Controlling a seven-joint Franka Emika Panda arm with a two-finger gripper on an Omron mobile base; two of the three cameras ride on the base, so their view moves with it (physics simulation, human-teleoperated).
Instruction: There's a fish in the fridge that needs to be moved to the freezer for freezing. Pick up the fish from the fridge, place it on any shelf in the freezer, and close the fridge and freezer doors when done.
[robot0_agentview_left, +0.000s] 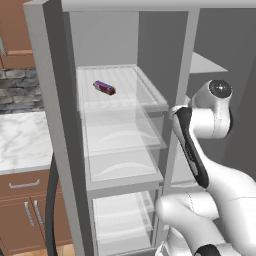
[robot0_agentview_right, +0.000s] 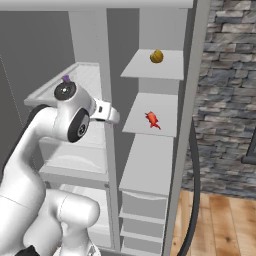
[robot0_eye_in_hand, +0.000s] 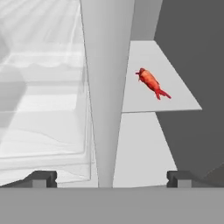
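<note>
A red-orange fish (robot0_agentview_right: 152, 120) lies on a solid pale grey shelf (robot0_agentview_right: 161, 107) of the freezer (robot0_agentview_right: 155, 150), the narrower section of a tall grey side-by-side unit in a rendered kitchen. The gripper (robot0_eye_in_hand: 111, 178) hangs back from the shelf with its 2 dark finger tips spread wide and nothing between them; in the hand view the unit's vertical divider (robot0_eye_in_hand: 107, 87) stands between them, the fish well beyond on the freezer shelf. A small yellow ball (robot0_agentview_right: 156, 56) sits on the freezer shelf above. In the wider fridge (robot0_agentview_left: 117, 150), a dark purple cylinder (robot0_agentview_left: 104, 87) lies on a clear glass shelf (robot0_agentview_left: 135, 92), with see-through drawers (robot0_agentview_left: 122, 150) stacked below. Left of the unit, a white marble counter (robot0_agentview_left: 22, 140) tops brown wood cabinets (robot0_agentview_left: 25, 210) under a grey stone wall (robot0_agentview_left: 20, 90); to the right, stone wall (robot0_agentview_right: 225, 100) meets a wood plank floor (robot0_agentview_right: 220, 225).
</note>
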